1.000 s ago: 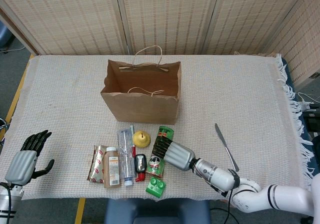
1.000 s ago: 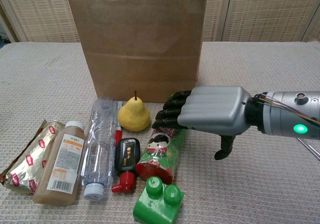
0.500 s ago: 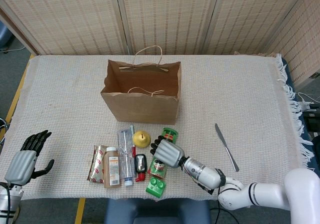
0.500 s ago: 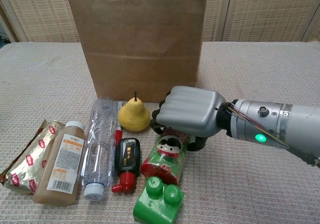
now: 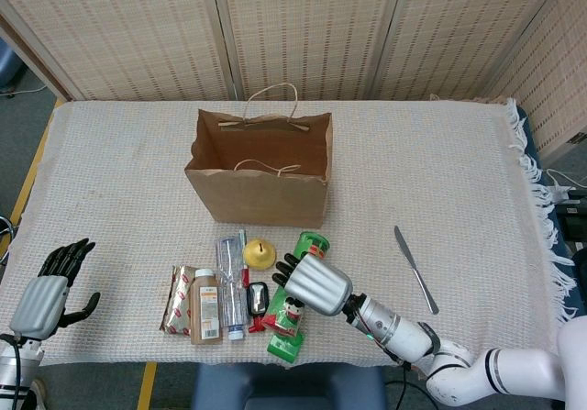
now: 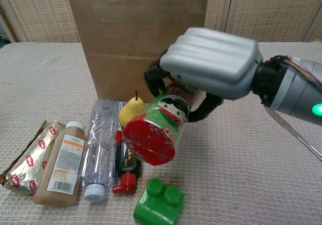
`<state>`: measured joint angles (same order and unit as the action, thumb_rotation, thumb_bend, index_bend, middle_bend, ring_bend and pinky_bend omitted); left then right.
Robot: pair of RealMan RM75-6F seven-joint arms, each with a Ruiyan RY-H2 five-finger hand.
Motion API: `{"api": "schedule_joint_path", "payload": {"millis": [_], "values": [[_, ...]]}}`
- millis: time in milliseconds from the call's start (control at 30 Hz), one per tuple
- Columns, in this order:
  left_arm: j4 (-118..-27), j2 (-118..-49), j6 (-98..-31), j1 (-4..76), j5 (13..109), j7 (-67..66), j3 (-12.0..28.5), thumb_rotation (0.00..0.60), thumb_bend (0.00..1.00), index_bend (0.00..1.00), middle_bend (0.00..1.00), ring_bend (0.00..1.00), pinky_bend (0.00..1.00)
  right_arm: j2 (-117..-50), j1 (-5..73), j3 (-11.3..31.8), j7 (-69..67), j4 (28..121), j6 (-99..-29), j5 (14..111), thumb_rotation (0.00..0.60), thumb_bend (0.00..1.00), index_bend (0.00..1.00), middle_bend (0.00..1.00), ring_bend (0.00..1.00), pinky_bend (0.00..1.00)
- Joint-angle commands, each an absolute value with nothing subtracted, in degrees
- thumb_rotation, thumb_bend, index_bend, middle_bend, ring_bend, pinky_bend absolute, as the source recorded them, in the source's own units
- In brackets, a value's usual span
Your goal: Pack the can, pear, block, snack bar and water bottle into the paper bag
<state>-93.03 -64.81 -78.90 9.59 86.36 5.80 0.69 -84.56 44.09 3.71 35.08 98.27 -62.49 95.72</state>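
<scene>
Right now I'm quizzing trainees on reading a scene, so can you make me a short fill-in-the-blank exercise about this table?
1. The right robot hand grips the ____, lifted off the cloth.
2. The green block lies on the cloth below the can, whose ____ lid faces the chest camera.
3. The paper bag stands with its mouth ____.
4. The left robot hand holds ____.

Missing words: can; red; open; nothing

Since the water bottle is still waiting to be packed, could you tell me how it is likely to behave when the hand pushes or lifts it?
The water bottle lies on its side, so a sideways push would probably roll it toward the juice bottle. It looks clear and empty, so likely light. Its thin ribbed wall may dent under a firm grip.
</scene>
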Motion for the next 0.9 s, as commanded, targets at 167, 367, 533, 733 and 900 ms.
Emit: {"api": "schedule_joint_path", "payload": {"millis": [167,367,533,733,900], "values": [[-92.8,-65.1,-79.2,9.5,86.1,5.5,0.9,0.600,0.37,0.00,0.00,0.00,0.05,-89.6,44.5,14.3,32.1,100.5,-75.6,101.7,0.600,0.34,0.85,0.68,0.72,0.83],[-92.7,-65.3,-79.6,9.3,86.6,5.6,0.7,0.600,0.37,0.00,0.00,0.00,0.05,-100.1,48.6,24.3,34.1,92.8,-81.1,98.4,0.600,0.34,0.81,0.68,0.72,0.83],[-92.8,-65.2,-79.5,9.4,87.1,6.0,0.4,0.600,0.37,0.00,0.00,0.00,0.05,-105.8,53.0,30.5,36.5,84.6,-81.1,93.1,0.600,0.34,0.81,0.68,0.72,0.83],[-93.0,-65.0,-79.3,9.4,87.4,6.5,0.2,0.600,0.37,0.00,0.00,0.00,0.05,-111.1,58.9,37.5,38.0,75.9,-80.5,85.7,0.600,0.34,0.80,0.68,0.72,0.83],[-93.1,-64.8,-79.0,9.5,87.5,6.8,0.1,0.600,0.37,0.00,0.00,0.00,0.05,-113.7,62.5,40.3,39.4,71.3,-80.5,81.1,0.600,0.34,0.79,0.68,0.72,0.83]]}}
